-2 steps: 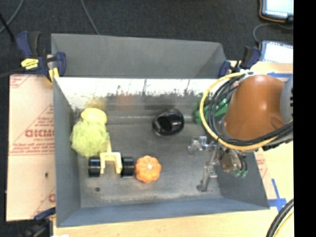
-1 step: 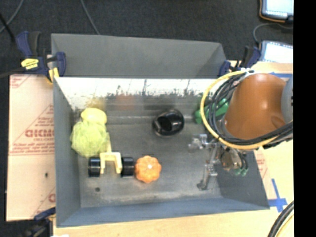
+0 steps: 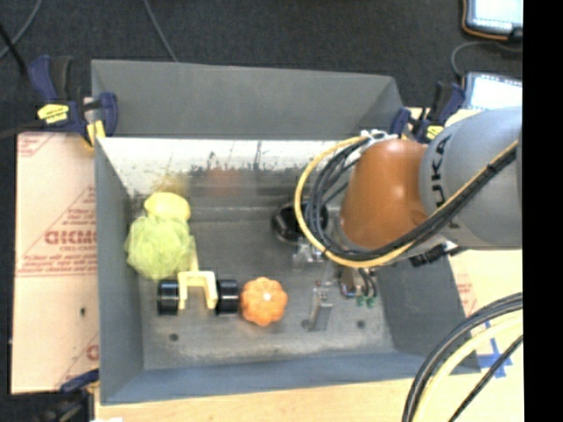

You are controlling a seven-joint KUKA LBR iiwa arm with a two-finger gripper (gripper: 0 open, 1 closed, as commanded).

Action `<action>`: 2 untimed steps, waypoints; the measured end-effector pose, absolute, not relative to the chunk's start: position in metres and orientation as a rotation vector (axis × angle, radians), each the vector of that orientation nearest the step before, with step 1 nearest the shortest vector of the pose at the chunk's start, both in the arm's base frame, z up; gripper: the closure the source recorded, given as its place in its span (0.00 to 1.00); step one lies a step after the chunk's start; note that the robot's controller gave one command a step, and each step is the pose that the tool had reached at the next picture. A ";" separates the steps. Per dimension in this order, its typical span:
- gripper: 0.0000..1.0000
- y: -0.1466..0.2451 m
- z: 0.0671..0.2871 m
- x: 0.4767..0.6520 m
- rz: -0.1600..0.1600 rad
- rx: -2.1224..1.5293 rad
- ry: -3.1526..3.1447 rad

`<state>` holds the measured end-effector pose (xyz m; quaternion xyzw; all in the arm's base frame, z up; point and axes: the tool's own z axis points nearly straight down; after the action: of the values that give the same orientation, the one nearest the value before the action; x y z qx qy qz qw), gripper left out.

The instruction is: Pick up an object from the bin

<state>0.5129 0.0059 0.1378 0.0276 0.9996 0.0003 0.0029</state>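
Bin (image 3: 119, 306) contents, left to right:

1. Fluffy toy (image 3: 159, 238), yellow-green, against the left wall.
2. Black-and-cream piece (image 3: 198, 294), lying flat near the front wall, just right of and below the toy.
3. Orange ball (image 3: 263, 301), ribbed like a pumpkin, touching or just beside the right end of that piece.
4. Black thing (image 3: 283, 223), further back, partly hidden by the arm (image 3: 387, 200).

The gripper (image 3: 320, 310) is low over the floor, just right of the orange ball and apart from it. How wide the claw stands cannot be told. Nothing is seen held.

Step in hand, as judged: approach; no grasp made. The orange ball is the nearest candidate. The next move calls for a shift left to centre the claw on the ball, then closing on it and lifting clear of the black-and-cream piece.
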 end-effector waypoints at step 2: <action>0.00 0.042 0.144 0.529 0.000 0.393 3.111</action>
<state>0.5288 0.0417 0.1438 0.1254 0.9921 -0.0001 0.0027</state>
